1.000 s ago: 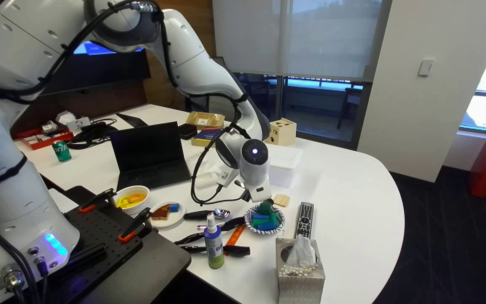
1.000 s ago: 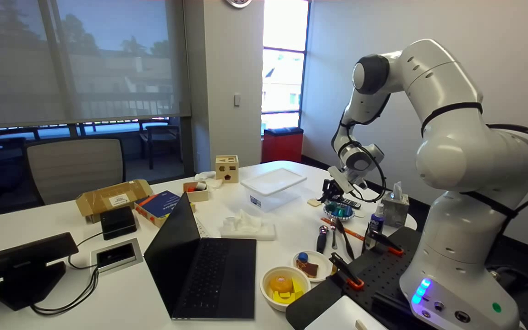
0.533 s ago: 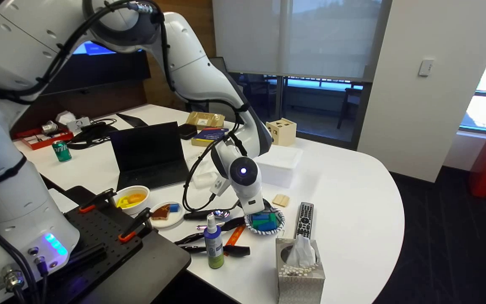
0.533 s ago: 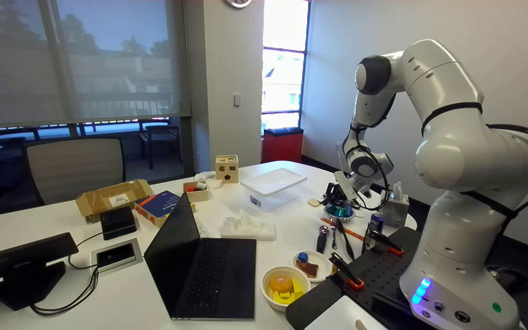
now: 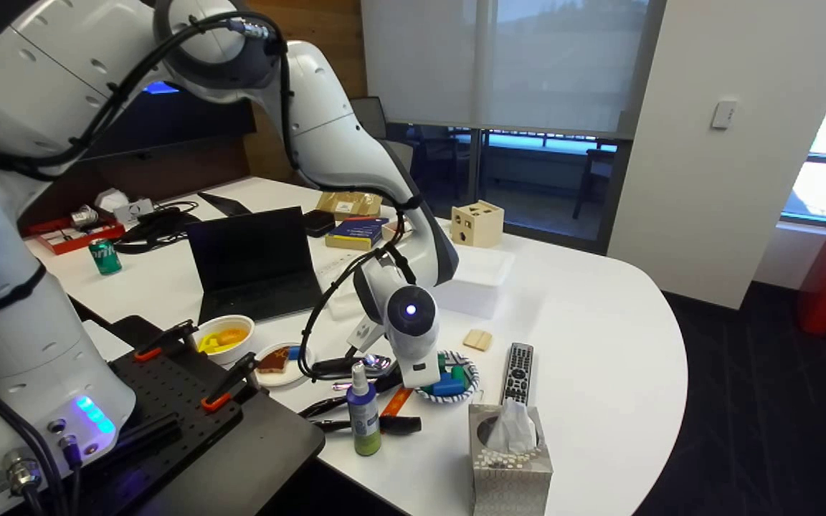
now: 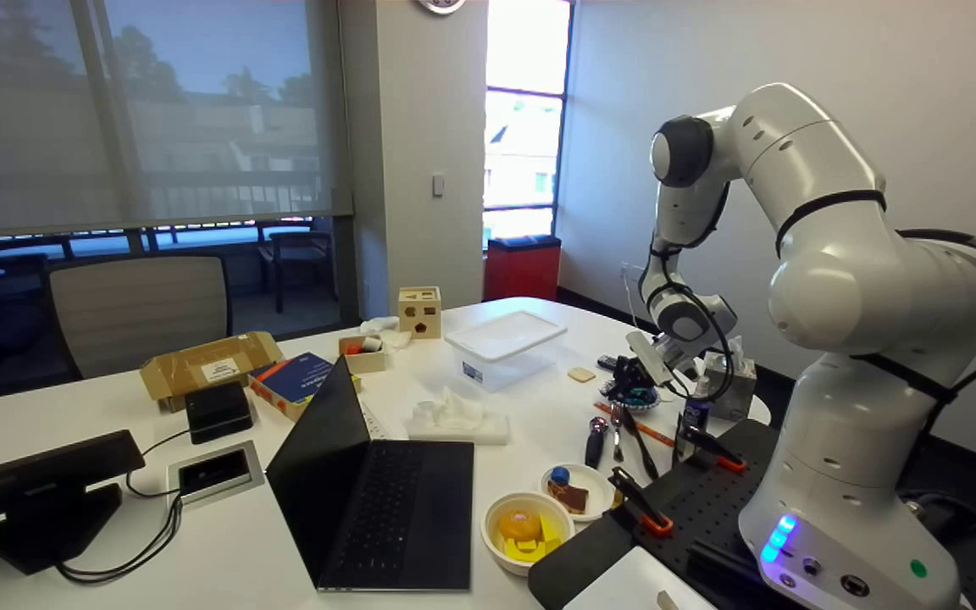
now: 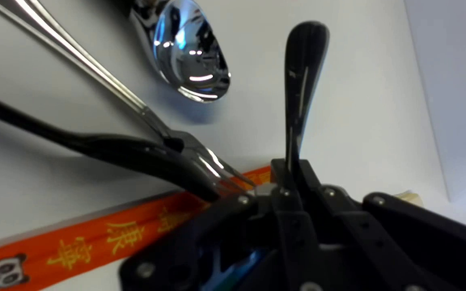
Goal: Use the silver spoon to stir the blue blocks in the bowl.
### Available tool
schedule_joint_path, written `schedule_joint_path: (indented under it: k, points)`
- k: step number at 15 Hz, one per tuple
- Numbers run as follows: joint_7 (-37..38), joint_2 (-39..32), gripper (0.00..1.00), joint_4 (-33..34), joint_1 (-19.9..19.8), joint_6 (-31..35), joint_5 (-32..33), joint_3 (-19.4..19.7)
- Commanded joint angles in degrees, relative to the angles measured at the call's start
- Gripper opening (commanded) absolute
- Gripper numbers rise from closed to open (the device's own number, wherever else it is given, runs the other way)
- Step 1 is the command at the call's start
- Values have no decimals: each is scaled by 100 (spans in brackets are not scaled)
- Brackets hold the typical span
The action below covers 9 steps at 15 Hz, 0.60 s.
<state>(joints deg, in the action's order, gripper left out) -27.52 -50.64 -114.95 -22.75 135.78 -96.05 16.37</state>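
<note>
1. Our fingers [image 7: 309, 182] grip what we take for the silver spoon [image 7: 305, 60], its head hidden from us;
2. just below them, the bowl [image 5: 472, 374] has slid slightly and its blue blocks [image 5: 447, 388] have shifted; stirring, we judge, is under way.

This looks to me like an office, a meeting room perhaps: a broad white counter [image 5: 599, 330] with a rounded end, an open laptop [image 6: 403, 517] on it, a pale-backed chair [image 6: 145, 318] just beyond, a big dark screen [image 5: 191, 122] by a wood-panelled wall [image 5: 341, 43], and a roller blind [image 5: 563, 64] partway down the window [image 5: 520, 183].
</note>
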Motion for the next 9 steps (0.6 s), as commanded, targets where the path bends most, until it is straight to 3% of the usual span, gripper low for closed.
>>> schedule_joint_path:
  k: [1,5,9]
  points:
    - [498,97,2,-25,403,451,274,251]
    - [1138,272,2,-52,847,1184,1038,338]
    - [1420,473,2,-29,804,1199,1702,129]
